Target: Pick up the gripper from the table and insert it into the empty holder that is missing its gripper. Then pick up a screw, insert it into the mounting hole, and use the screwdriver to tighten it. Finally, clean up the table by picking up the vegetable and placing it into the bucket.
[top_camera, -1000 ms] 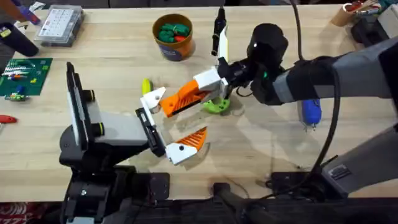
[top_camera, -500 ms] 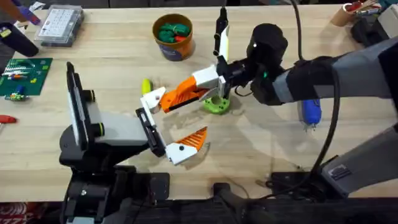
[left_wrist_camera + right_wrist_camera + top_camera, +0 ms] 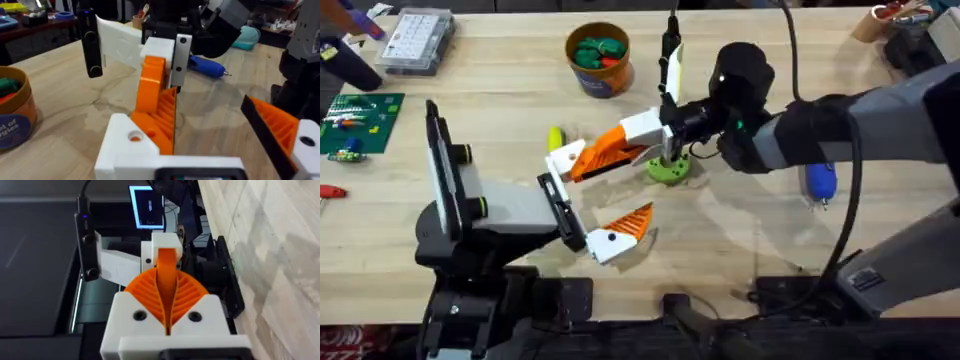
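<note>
My right gripper point(image 3: 588, 158) is shut on the gripper point(image 3: 567, 160), the upper orange finger of my left gripper. It holds the part well above the table, with its white base at the upper end of the holder point(image 3: 560, 205), the white bracket with a black rail on my left arm. In the left wrist view the base point(image 3: 129, 142) sits right at the holder. One orange finger point(image 3: 625, 228) is mounted at the rail's lower end. The blue screwdriver point(image 3: 818, 182) lies under the right arm. A yellow-green vegetable point(image 3: 556, 136) lies beside the holder. The bucket point(image 3: 599, 78) stands behind.
A green round stand point(image 3: 669, 170) with an upright pin sits just right of the held part. The bucket holds green and red pieces. A clear parts box point(image 3: 416, 40), a green circuit board point(image 3: 360, 120) and a red tool point(image 3: 328, 190) lie at the far left.
The right gripper has moved a little left along the left gripper's upper finger, which has stayed in place. The left arm has not moved.
</note>
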`<state>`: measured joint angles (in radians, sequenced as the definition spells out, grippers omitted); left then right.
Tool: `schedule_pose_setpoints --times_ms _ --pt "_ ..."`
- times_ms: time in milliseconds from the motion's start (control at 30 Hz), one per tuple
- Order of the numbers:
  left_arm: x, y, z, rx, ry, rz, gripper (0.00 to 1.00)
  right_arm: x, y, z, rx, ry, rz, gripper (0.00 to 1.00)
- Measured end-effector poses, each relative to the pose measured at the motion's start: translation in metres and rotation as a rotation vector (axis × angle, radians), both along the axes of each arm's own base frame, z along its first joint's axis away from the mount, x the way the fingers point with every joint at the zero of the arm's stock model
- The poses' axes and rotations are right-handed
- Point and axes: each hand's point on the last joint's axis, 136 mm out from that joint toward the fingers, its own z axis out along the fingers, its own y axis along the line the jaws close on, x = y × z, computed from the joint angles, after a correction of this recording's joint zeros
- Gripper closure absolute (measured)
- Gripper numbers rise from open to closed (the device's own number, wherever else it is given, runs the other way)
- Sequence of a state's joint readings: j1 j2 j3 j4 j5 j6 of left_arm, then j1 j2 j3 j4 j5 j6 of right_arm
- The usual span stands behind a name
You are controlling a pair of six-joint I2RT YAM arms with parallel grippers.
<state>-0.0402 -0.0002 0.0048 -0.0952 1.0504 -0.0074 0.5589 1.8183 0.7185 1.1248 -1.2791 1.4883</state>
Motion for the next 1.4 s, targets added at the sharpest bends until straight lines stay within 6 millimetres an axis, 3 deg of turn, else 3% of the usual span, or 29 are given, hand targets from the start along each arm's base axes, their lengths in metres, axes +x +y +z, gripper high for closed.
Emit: schedule_pose_setpoints --times_ms 1400 --pt "0.007 0.005 0.0 -0.002 0.004 0.044 0.014 0.004 0.019 0.001 -0.026 0.02 -0.041 0.983"
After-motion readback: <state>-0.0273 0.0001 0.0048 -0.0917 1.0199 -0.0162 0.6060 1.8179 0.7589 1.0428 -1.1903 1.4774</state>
